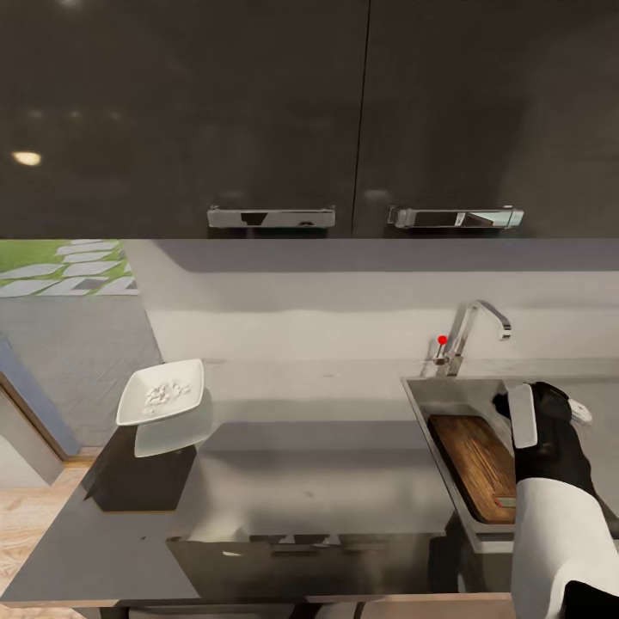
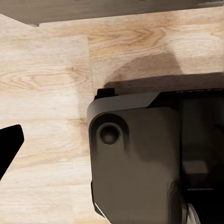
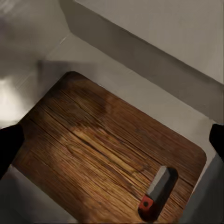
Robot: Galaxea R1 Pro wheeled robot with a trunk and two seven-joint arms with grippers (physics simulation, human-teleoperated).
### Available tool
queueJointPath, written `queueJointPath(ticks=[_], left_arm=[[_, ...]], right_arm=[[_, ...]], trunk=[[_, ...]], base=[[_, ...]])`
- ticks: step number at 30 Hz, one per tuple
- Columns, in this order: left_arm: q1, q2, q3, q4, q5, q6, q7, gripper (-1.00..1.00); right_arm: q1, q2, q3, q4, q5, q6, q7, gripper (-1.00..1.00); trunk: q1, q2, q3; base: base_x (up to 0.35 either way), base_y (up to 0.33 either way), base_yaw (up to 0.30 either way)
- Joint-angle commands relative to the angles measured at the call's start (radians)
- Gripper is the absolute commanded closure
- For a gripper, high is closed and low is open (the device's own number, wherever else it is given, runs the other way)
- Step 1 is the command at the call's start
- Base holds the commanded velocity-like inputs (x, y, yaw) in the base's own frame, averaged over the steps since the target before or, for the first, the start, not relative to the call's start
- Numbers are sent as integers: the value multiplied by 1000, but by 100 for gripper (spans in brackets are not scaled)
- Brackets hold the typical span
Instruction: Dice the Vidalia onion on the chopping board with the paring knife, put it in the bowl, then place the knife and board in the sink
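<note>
While my right pincer [image 1: 526, 411] hangs over the sink [image 1: 419, 389] with its fingers spread wide and holding nothing, the chopping board [image 3: 112, 149] lies flat in the basin right beneath it, the paring knife [image 3: 156, 192] resting under the board; the bowl [image 1: 162, 392] of diced onion [image 1: 166, 392] sits far off to its left on the tabletop [image 1: 327, 481]; I cannot tell my left pincer's opening

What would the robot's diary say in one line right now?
chopping board in sink | paring knife under board | diced onion in bowl | right hand open above sink
</note>
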Motion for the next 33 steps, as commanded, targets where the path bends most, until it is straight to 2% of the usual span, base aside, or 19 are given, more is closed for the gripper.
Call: queueJointPath(ticks=[1, 3, 8, 10, 11, 13, 14, 15, 16, 17, 18, 19, 20, 22, 24, 33], left_arm=[[-2, -1, -8, 5, 2, -8, 4, -100], [-2, -1, -8, 5, 2, -10, 4, -100], [-2, -1, -8, 4, 2, -10, 4, -100], [-2, -1, -8, 4, 2, -11, 4, -100], [-2, -1, -8, 4, 2, -12, 4, -100], [-2, -1, -8, 4, 2, -13, 4, -100], [-2, -1, -8, 4, 2, -13, 4, -100], [-2, -1, -8, 4, 2, -14, 4, -100], [-2, -1, -8, 4, 2, -16, 3, -100], [-2, -1, -8, 4, 2, -17, 2, -100], [-2, -1, -8, 4, 2, -18, 2, -100], [-2, -1, -8, 4, 2, -20, 2, -100], [-2, -1, -8, 4, 2, -28, 2, -100], [-2, -1, -8, 4, 2, -47, 2, -100], [-2, -1, -8, 4, 2, -60, 2, -100], [-2, -2, -8, 4, 2, -70, 2, -100]], right_arm=[[-1, -5, 9, -3, -7, 31, 30, -100], [-1, -38, 21, -5, -5, 84, 131, -100], [0, -143, 64, -2, 0, 125, 381, -100], [2, -188, 104, 1, 13, 136, 477, -100], [4, -228, 158, 3, 40, 140, 567, -100], [7, -252, 198, 3, 70, 142, 641, -100], [9, -265, 222, 4, 95, 142, 699, -100], [11, -279, 247, 5, 141, 141, 801, -100], [12, -290, 265, 5, 229, 141, 946, -100], [13, -292, 272, 6, 317, 141, 1044, -100], [13, -291, 274, 5, 382, 139, 1097, -100], [13, -291, 275, 5, 413, 139, 1120, -100], [13, -290, 276, 5, 490, 136, 1178, -100], [13, -289, 276, 5, 540, 133, 1230, -100], [13, -288, 277, 5, 562, 131, 1253, -100], [13, -288, 277, 5, 575, 129, 1270, -100]], trunk=[[1, -2, -2], [1, -2, -2], [1, -2, -2], [1, -2, -2], [1, -2, -2], [1, -2, -2], [1, -2, -2], [1, -2, -2], [1, -2, -2], [1, -2, -2], [1, -2, -2], [1, -2, -2], [1, -2, -2], [1, -2, -2], [1, -2, -2], [1, -2, -2]], base=[[0, 0, 0], [0, 0, 0], [0, 0, 0], [0, 0, 0], [0, 0, 0], [0, 0, 0], [0, 0, 0], [-13, 0, 0], [-50, 0, 0], [-65, 0, 0], [-81, 0, 0], [-94, 0, 0], [-144, 0, 0], [-190, 0, 0], [-230, 0, 0], [-293, 0, 0]])
